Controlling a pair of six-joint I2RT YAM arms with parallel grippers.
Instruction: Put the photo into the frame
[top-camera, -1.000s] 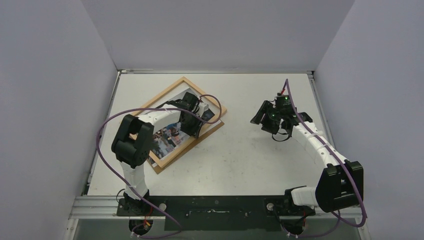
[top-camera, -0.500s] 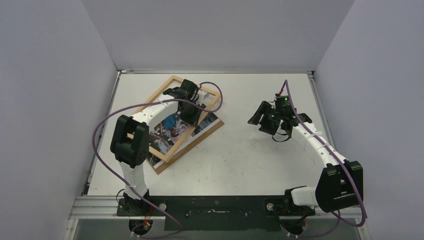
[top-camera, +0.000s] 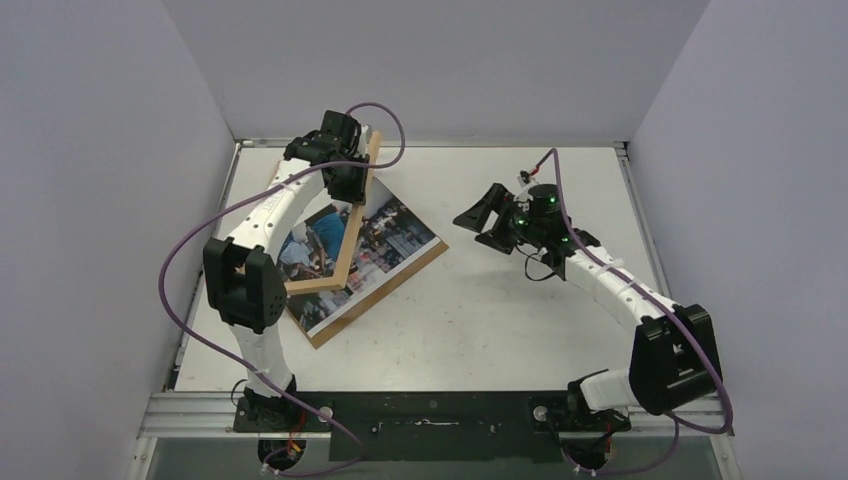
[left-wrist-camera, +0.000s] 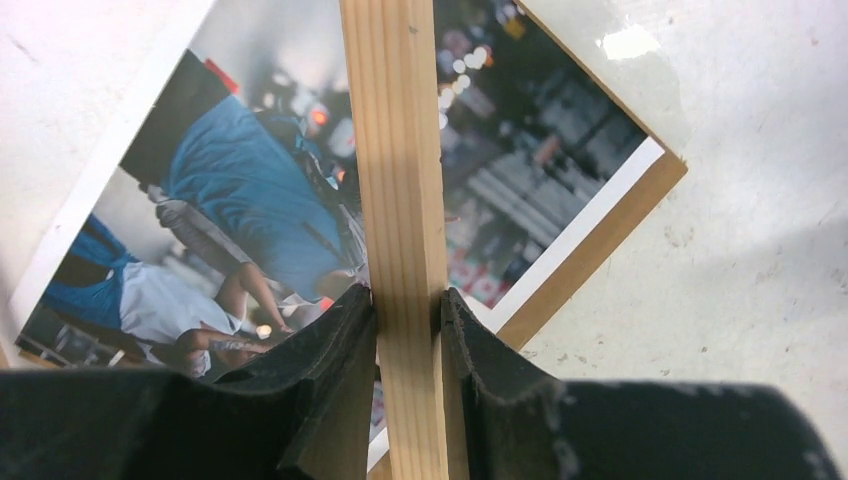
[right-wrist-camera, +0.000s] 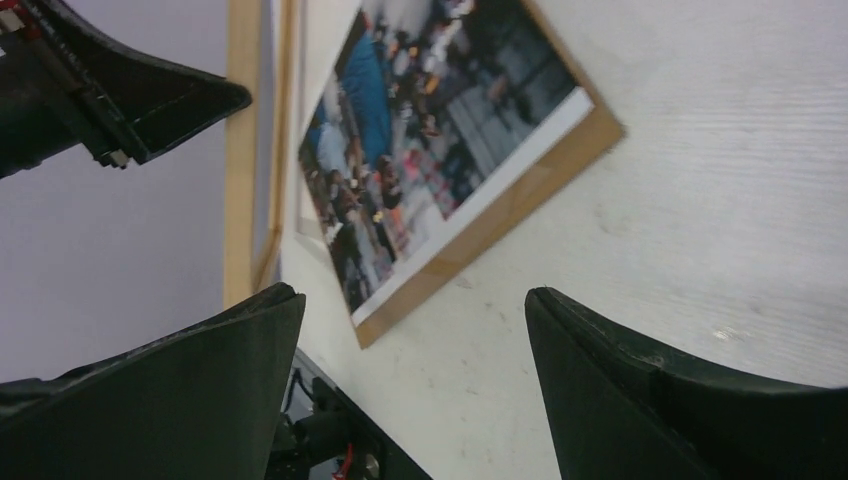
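Frame (left-wrist-camera: 400, 150) seemingly empty, pinched by left fingers (left-wrist-camera: 330, 370), photo (left-wrist-camera: 250, 170) on backing board (left-wrist-camera: 612, 232), right fingers (right-wrist-camera: 200, 380) spread.

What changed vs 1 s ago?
The left gripper, shut on a bar of the frame, swung the frame up off the photo and toward the far left corner. The frame now stands tilted on edge and the photo is uncovered. The right gripper moved left toward the photo and is still open. The photo and the backing board under it did not shift.
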